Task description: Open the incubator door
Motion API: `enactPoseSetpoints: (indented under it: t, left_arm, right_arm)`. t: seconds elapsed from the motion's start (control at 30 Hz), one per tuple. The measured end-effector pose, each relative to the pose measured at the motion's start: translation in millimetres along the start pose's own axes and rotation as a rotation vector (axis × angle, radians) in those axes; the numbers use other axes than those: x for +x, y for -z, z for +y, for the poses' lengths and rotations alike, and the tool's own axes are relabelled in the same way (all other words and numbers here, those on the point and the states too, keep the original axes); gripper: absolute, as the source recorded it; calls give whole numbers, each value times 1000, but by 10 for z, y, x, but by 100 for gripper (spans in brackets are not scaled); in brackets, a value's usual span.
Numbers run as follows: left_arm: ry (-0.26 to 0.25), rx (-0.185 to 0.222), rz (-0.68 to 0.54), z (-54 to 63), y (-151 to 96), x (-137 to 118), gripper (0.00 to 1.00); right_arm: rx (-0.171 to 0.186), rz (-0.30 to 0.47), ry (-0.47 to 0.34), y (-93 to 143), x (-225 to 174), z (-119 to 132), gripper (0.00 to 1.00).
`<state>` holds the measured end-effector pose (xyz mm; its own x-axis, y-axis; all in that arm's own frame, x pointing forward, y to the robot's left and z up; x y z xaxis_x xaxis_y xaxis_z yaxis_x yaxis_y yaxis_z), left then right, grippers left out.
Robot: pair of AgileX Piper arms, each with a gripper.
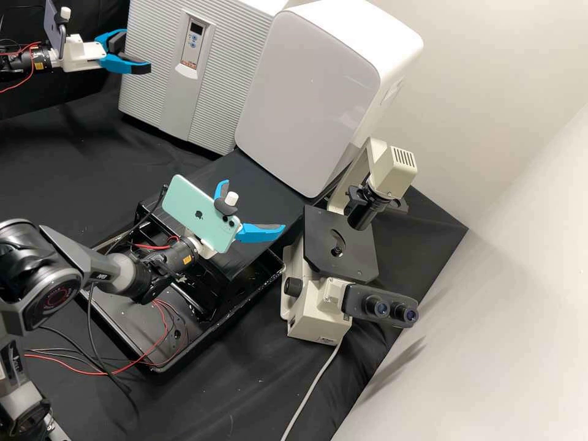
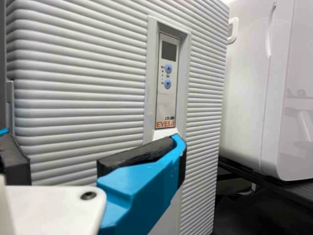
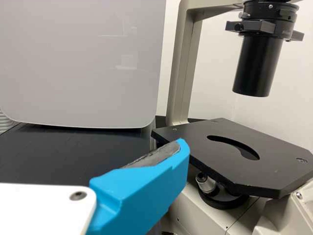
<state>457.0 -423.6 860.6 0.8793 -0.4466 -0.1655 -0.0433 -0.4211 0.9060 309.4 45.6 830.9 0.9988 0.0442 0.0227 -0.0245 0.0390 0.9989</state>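
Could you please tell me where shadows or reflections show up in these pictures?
High view: a soft, slanting shadow on the white surface beside the microscope; right wrist view: faint pale reflections on the smooth white cabinet; left wrist view: pale reflections on that cabinet's glossy front, and darker shading between the ridges of the incubator.

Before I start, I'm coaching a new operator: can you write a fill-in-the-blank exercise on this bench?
The ____ gripper is in front of the ribbed incubator. The incubator's panel has two round ____ buttons. The right gripper is ____, its fingers apart. The twin eyepieces belong to the ____.

left; blue; open; microscope
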Motion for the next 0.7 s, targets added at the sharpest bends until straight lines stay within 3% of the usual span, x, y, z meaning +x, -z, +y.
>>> enactPoseSetpoints:
  t: [0.13,0.7]
  left_arm:
    - [-10,-17,17,-10,12,-14,0]
    - [-30,-21,62,-2,-10,-92,0]
  right_arm:
    - [0,0,0,0,0,0,100]
    - [0,0,0,0,0,0,100]
